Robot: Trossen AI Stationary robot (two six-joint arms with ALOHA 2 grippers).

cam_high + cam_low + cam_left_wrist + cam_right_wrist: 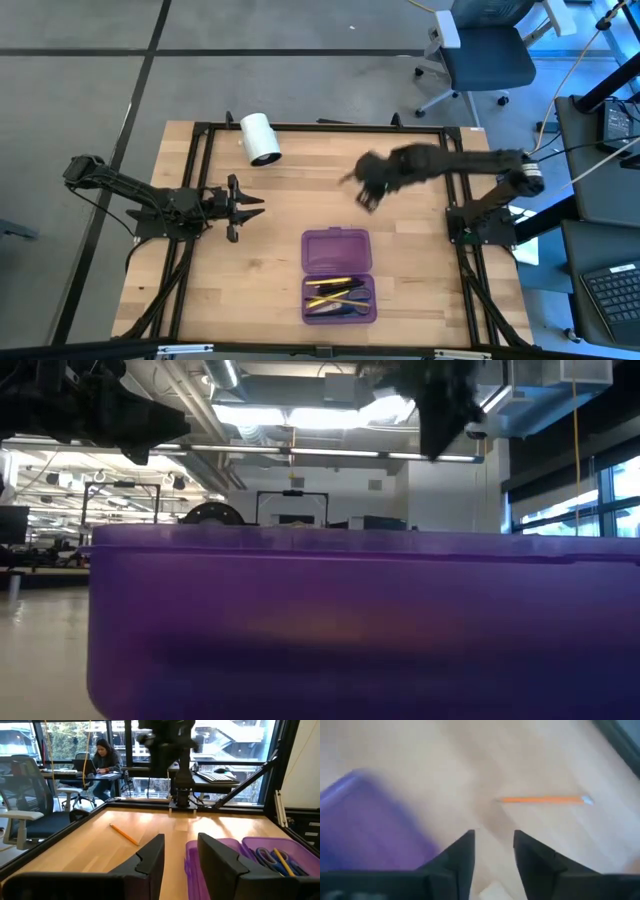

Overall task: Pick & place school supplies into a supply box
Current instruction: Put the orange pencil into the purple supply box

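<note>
I see a pale wood bench (250, 250) with a smooth, satin grain, a translucent purple plastic supply box (338, 250), and matt black plastic fingers (150, 860).

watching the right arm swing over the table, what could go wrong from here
1. The right gripper is moving above the wood with its jaws open and empty; the orange pencil lies flat and thin, so the fingers could close beside it or scrape the table.
2. The purple supply box sits open beside its path; a low swing could knock it and scatter the pens inside.
3. The left gripper waits open at the table's left, a possible obstacle.
</note>
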